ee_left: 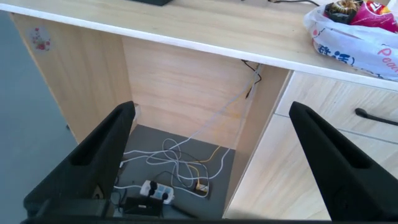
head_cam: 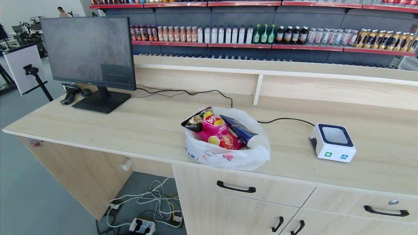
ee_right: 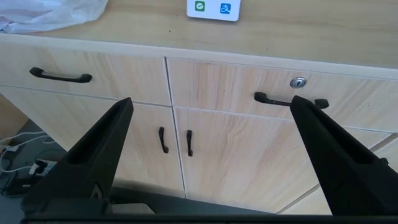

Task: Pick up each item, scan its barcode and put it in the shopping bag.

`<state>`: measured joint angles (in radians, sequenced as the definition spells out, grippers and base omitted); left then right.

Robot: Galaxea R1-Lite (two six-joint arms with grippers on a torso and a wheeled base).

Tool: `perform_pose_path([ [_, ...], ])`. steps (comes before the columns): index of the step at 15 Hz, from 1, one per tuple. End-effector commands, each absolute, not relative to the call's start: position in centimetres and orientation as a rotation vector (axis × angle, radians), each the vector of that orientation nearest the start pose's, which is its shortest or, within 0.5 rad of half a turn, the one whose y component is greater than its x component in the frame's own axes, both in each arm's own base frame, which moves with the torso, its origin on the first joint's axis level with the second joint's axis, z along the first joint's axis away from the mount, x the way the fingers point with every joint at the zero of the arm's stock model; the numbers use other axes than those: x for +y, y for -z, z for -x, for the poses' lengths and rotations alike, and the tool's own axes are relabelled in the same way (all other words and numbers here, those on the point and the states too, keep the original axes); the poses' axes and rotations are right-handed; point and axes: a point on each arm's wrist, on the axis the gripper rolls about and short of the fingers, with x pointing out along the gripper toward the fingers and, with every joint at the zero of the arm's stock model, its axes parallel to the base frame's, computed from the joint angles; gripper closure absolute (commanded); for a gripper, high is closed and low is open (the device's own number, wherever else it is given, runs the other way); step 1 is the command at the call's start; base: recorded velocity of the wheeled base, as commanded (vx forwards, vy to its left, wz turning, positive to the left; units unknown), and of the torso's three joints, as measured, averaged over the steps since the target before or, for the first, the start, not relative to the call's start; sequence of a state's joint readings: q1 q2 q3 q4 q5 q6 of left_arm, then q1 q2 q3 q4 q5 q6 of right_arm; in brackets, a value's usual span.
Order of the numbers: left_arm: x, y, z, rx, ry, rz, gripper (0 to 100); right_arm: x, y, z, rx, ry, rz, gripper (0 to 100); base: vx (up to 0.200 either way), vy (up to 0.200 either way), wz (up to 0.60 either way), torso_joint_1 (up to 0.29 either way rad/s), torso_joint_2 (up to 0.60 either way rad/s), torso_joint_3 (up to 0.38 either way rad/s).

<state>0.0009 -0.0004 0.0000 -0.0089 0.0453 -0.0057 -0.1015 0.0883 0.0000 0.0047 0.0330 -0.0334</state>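
Left gripper: fingers wide apart, empty, low before the counter, facing the open bay with cables; right gripper: likewise spread, empty, low before the drawers beneath the scanner; bag mid-counter near the front edge, mouth open, holding pink chips, a blue pack and a dark pack; scanner well right of bag; monitor far left.

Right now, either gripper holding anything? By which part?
Nothing is held: left gripper and right gripper are both open and empty.
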Motion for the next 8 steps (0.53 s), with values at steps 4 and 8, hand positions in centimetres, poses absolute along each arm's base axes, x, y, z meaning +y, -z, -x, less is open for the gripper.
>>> perform_pose_path([
  [4,0.10,-7.64,2.28,-0.009,-0.046,0.006,0,0.24,-7.68,1.57,0.098,0.066,0.027,0,0.000,-0.200,0.00,0.002,0.00,0.002],
  [8,0.10,-7.64,2.28,-0.009,-0.046,0.006,0,0.24,-7.68,1.57,0.098,0.066,0.027,0,-0.100,-0.200,0.00,0.008,0.00,0.002],
])
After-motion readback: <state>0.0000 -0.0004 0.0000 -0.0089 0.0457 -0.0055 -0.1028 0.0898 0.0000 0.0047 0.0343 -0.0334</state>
